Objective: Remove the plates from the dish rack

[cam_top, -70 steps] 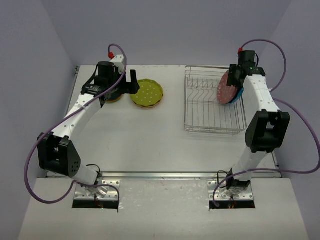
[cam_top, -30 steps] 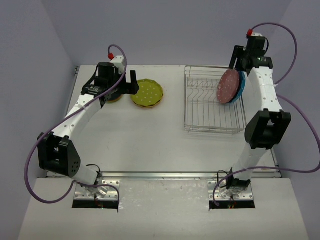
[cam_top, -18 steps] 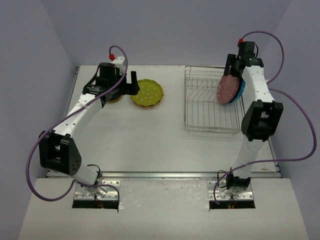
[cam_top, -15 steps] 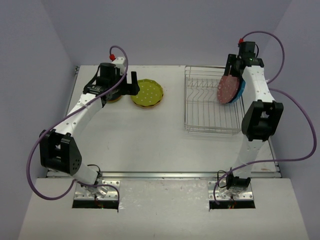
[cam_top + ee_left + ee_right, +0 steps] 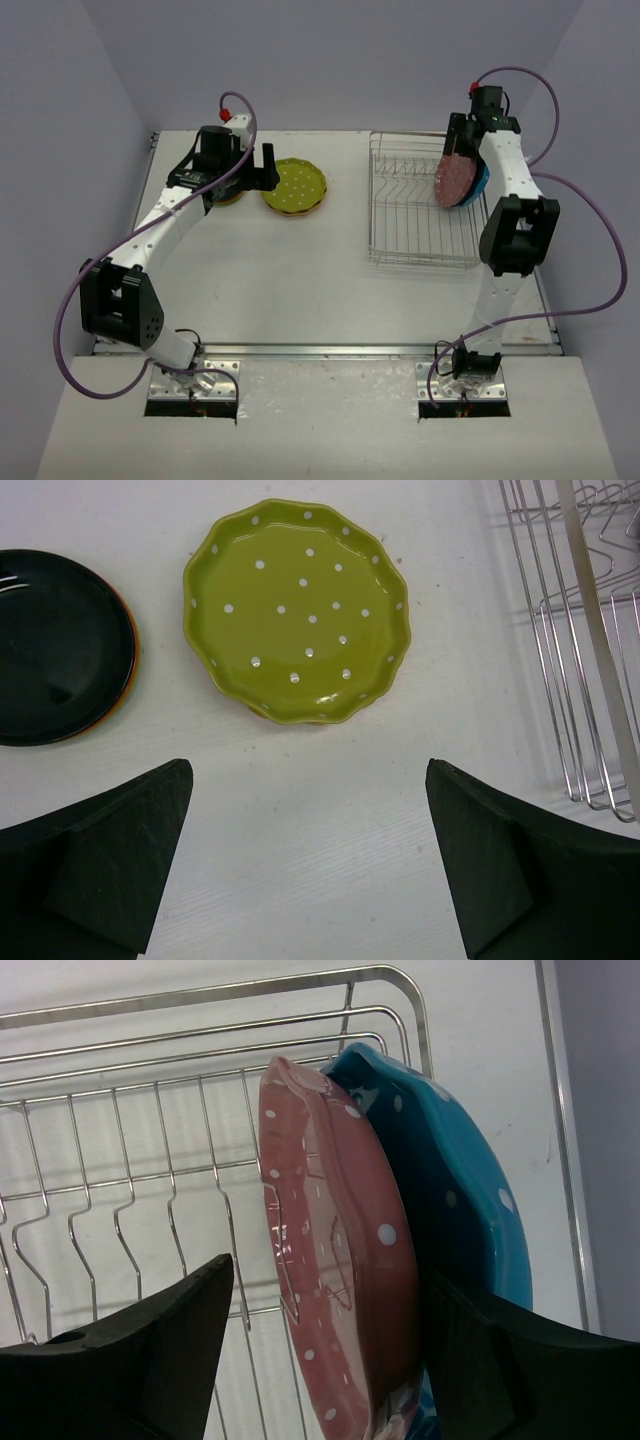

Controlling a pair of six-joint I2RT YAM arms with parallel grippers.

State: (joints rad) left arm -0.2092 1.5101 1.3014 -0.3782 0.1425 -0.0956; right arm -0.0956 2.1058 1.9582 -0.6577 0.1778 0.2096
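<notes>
The silver wire dish rack [image 5: 420, 215] stands at the right. A pink plate [image 5: 453, 180] and a teal blue plate [image 5: 479, 183] stand upright in its far right slots. My right gripper [image 5: 458, 140] is open above them. In the right wrist view its jaws [image 5: 325, 1345] straddle the pink plate [image 5: 335, 1250], one finger on the rack side, the other against the teal plate [image 5: 455, 1190]. A lime green plate [image 5: 294, 187] lies flat on the table. My left gripper [image 5: 266, 166] is open and empty beside it, also in the left wrist view [image 5: 310, 860].
A black plate [image 5: 55, 645] lies on an orange one [image 5: 128, 680], left of the lime plate [image 5: 297, 610]. The rack's empty left slots [image 5: 130, 1190] are bare wire. The rack's near edge [image 5: 585, 650] is right of the left gripper. The walls stand close at both sides.
</notes>
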